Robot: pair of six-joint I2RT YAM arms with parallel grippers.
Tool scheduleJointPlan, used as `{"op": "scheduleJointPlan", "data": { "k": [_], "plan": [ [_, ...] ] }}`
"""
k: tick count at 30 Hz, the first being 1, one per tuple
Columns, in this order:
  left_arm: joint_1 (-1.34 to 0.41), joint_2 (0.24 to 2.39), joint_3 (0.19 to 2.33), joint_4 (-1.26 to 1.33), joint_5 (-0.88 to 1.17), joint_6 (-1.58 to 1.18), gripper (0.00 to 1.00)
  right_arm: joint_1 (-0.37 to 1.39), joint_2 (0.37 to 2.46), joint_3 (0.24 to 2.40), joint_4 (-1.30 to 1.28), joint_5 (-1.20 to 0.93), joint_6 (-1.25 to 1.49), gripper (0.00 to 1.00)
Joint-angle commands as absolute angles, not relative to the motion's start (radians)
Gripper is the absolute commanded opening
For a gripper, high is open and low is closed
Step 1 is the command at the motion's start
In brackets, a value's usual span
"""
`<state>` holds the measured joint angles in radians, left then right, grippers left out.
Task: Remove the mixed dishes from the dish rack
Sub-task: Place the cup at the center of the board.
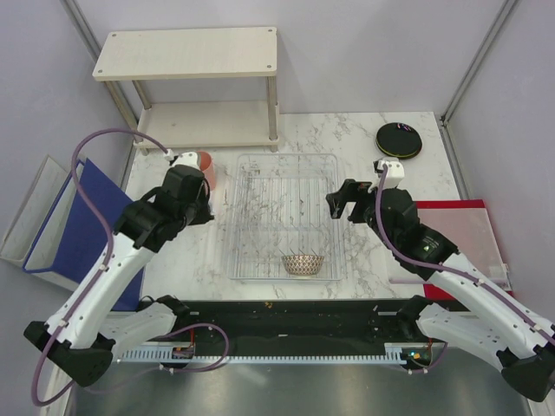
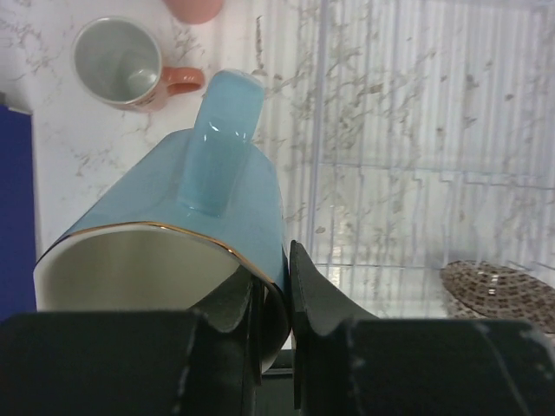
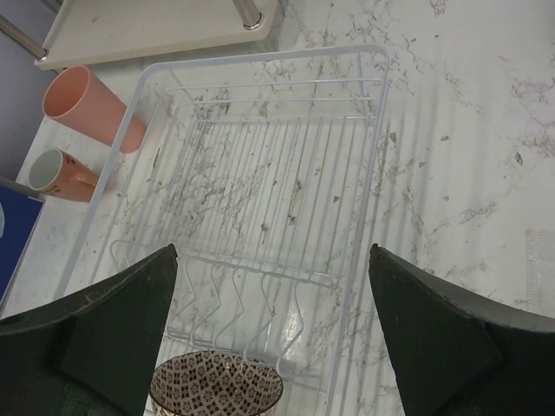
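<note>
The wire dish rack lies mid-table and holds only the net-patterned bowl at its near end. Left of the rack, my left gripper is shut on the wall of a light blue cup, one finger inside the rim and one outside. A salmon mug stands on the marble beyond it, and a salmon tumbler stands by the rack's far left corner. My right gripper hangs open and empty over the rack's right edge. A black plate rests at the far right.
A two-tier beige wooden shelf stands at the back left. A blue board in a white bin leans off the table's left side. A red folder lies at the right edge.
</note>
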<state>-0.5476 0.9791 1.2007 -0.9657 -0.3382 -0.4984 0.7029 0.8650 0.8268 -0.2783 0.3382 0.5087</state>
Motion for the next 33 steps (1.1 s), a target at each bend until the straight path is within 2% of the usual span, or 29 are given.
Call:
{"op": "scheduleJointPlan", "data": {
  "k": [1,8,20,31,32,33],
  "plan": [
    [-0.549,1.035,1.206,-0.973,-0.445,-0.439,0.02,0.704,0.862,0.812,-0.273,0.357,0.485,0.98],
    [-0.531,1.155,1.08,-0.821,-0.365,-0.445,0.02,0.704,0.839,0.785,-0.273,0.36,0.471,0.98],
    [-0.42,1.408,1.051,-0.692,-0.23,-0.422,0.02,0.707,0.83,0.765,-0.275,0.353,0.472,0.98],
    [-0.351,1.473,1.029,-0.675,-0.155,-0.394,0.02,0.706,0.859,0.769,-0.265,0.348,0.469,0.98],
    [-0.353,1.471,1.029,-0.676,-0.153,-0.394,0.04,0.706,0.859,0.769,-0.264,0.348,0.471,0.98],
    [-0.351,1.465,1.029,-0.683,-0.149,-0.396,0.11,0.704,0.859,0.767,-0.264,0.345,0.469,0.98]
  ]
}}
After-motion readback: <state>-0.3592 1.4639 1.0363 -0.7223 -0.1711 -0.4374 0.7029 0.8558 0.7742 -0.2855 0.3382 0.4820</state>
